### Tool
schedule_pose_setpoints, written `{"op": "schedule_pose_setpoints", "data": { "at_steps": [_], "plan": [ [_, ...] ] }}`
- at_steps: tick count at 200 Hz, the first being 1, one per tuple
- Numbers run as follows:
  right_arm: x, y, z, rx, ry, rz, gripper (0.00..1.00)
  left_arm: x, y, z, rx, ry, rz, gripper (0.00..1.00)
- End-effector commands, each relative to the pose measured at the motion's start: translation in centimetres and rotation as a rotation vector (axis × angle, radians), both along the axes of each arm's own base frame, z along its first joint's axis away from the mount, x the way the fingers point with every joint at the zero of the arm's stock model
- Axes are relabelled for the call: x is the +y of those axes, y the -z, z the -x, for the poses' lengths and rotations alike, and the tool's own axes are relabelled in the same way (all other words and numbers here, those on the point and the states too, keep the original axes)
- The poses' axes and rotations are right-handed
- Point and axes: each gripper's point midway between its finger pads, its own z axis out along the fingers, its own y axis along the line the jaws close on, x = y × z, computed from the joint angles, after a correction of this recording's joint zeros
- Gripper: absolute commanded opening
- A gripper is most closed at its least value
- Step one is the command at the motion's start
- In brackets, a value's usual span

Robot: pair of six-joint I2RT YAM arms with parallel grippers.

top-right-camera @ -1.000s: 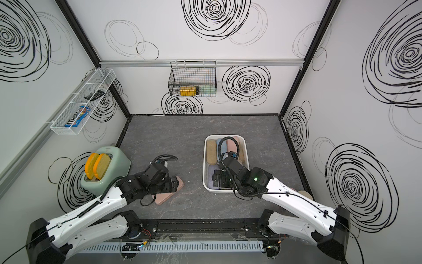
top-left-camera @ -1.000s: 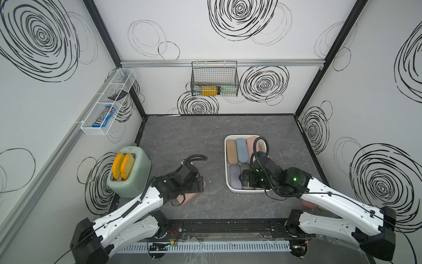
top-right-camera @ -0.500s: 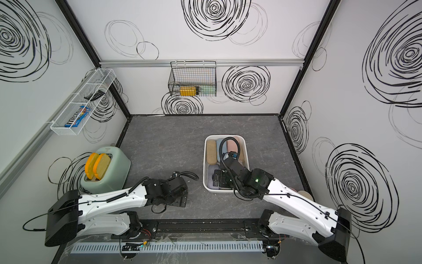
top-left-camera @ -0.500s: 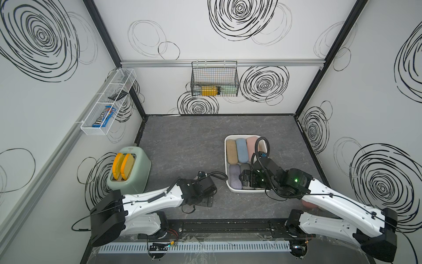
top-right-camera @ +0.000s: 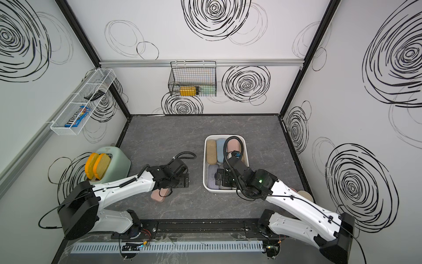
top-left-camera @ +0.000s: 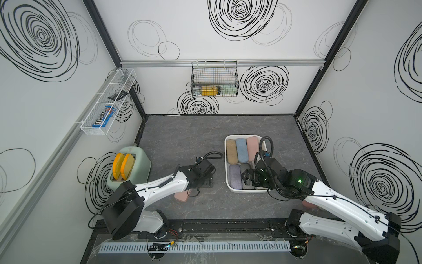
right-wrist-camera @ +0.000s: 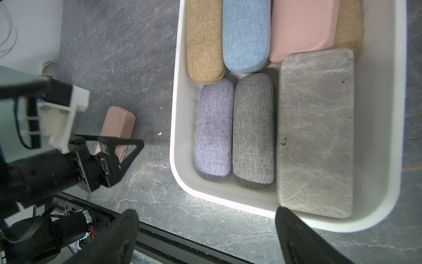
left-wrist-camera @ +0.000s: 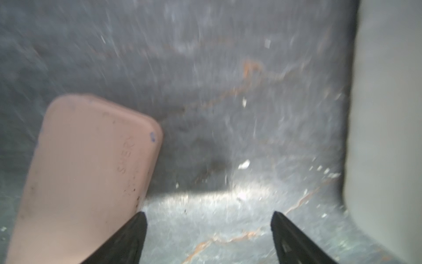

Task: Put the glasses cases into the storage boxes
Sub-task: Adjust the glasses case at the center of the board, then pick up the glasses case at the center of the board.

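Our left gripper (left-wrist-camera: 209, 214) is spread wide and empty, with the pink glasses case (left-wrist-camera: 91, 171) just beside one jaw, at 8 o'clock of the white bin (top-left-camera: 226, 160). Right gripper (right-wrist-camera: 205, 211) hangs open, holding nothing, over the bin. At least six cases are packed. We've still got that one, plus what looks like a second pink case (top-left-camera: 309, 204) at 4 o'clock.

In the white bin (right-wrist-camera: 175, 114) lay a tan case (right-wrist-camera: 204, 41), a pale blue case (right-wrist-camera: 245, 34), a pink case (right-wrist-camera: 301, 27), a lilac case (right-wrist-camera: 215, 128), a grey case (right-wrist-camera: 253, 128) and a marbled grey case (right-wrist-camera: 315, 132). The loose pink case (left-wrist-camera: 86, 171) lay on the dark grey, orange-veined table (right-wrist-camera: 114, 57).
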Motion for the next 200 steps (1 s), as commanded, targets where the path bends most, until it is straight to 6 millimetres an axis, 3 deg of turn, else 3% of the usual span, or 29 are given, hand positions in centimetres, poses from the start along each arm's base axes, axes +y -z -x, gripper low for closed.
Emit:
{"op": "schedule_pose_setpoints", "data": {
  "at_steps": [1,6,22,55,71,112,127,172,200],
  "plan": [
    [-0.2,0.2,0.1,-0.001,-0.003,0.008,0.97,2.3,-1.6,-2.4,-0.056,-0.035,-0.042,0.97],
    [-0.2,0.2,0.1,-0.001,-0.001,0.006,0.97,2.5,-1.9,-2.3,-0.061,-0.036,-0.048,1.0],
    [-0.3,0.1,0.1,-0.005,-0.001,0.0,0.97,3.7,-2.1,-1.4,-0.058,-0.047,-0.08,0.96],
    [-0.4,0.1,0.1,-0.008,0.0,-0.003,0.97,7.7,1.1,2.7,0.032,-0.146,-0.071,0.96],
    [-0.2,0.1,0.1,-0.007,-0.003,-0.008,0.97,7.1,0.6,2.9,0.004,-0.163,-0.035,0.96],
    [-0.3,0.1,0.3,-0.002,-0.005,-0.006,0.97,8.5,3.0,3.7,0.062,-0.25,-0.016,0.96],
    [-0.5,0.0,0.3,-0.006,-0.004,-0.005,0.97,8.0,3.3,3.8,0.065,-0.242,0.015,0.96],
    [-0.5,0.2,0.4,-0.002,-0.006,-0.004,0.97,8.9,3.6,3.8,0.068,-0.279,-0.003,0.96],
    [-0.4,-0.1,0.2,-0.008,-0.005,-0.007,0.97,7.2,3.5,4.2,0.065,-0.216,0.037,0.96]
  ]
}}
